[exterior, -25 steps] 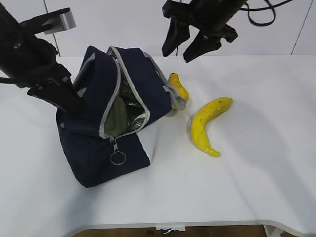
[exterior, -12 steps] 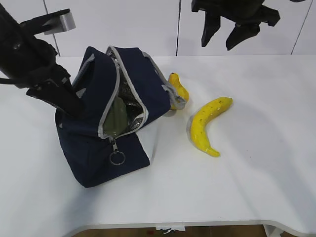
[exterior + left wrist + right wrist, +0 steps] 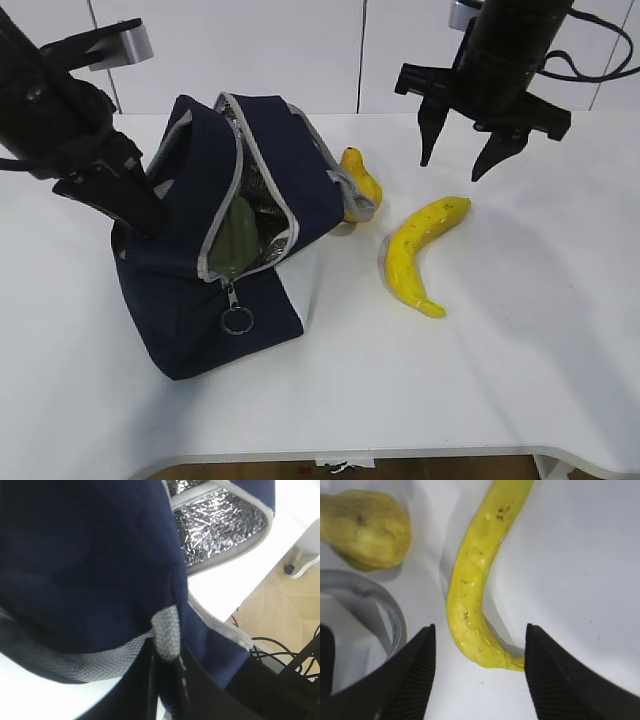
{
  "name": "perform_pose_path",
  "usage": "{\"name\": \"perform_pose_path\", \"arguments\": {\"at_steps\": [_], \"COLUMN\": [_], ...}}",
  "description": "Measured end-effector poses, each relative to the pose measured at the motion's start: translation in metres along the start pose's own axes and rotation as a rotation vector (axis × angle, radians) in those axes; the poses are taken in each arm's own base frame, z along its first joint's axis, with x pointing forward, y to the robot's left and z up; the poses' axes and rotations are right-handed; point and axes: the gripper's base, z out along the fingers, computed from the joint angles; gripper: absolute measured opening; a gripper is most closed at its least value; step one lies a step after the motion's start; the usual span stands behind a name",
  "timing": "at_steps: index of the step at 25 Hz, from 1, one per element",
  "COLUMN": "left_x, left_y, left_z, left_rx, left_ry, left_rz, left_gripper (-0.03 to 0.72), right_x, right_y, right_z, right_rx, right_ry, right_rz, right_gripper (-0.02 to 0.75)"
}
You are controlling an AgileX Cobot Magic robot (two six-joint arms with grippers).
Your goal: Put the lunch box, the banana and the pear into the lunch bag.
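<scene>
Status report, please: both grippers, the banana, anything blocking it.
Left gripper shut on lunch bag edge. Right gripper open above banana. Nothing blocking.

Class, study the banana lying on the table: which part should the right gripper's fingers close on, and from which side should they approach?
Probably the banana is best gripped at its thick middle, from above, fingers straddling the narrow width. It lies flat on the table, curved, with clear space either side; the tapered ends would likely slip. The open right gripper hangs over its upper end.
</scene>
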Motion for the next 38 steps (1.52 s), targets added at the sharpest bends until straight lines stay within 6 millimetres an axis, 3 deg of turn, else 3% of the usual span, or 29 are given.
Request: {"name": "perform_pose_path", "arguments": {"at_steps": [7, 15, 35, 38], "left_x": [0.0, 0.001, 0.0, 0.0], "left_y": [0.0, -0.001, -0.002, -0.002], "left_z": [0.0, 0.0, 0.0, 0.0], "left_rx": [0.002, 0.008, 0.026, 0.026], "left_ry": [0.003, 0.014, 0.003, 0.003], "left_rz": [0.0, 0.0, -0.009, -0.009], "left_gripper": [0.012, 0.012, 0.012, 0.012], "right_x": [-0.002, -0.005, -0.019, -0.02], "right_y": [0.0, 0.002, 0.006, 0.007], "right_z": [0.032, 0.057, 0.064, 0.067], "right_rx": [0.045, 0.053, 0.003, -0.005], "right_ry": [0.05, 0.055, -0.076, -0.082], "right_rz": [0.222, 0.273, 0.25, 0.25], "right_gripper": [0.428, 0.428, 0.43, 0.465]}}
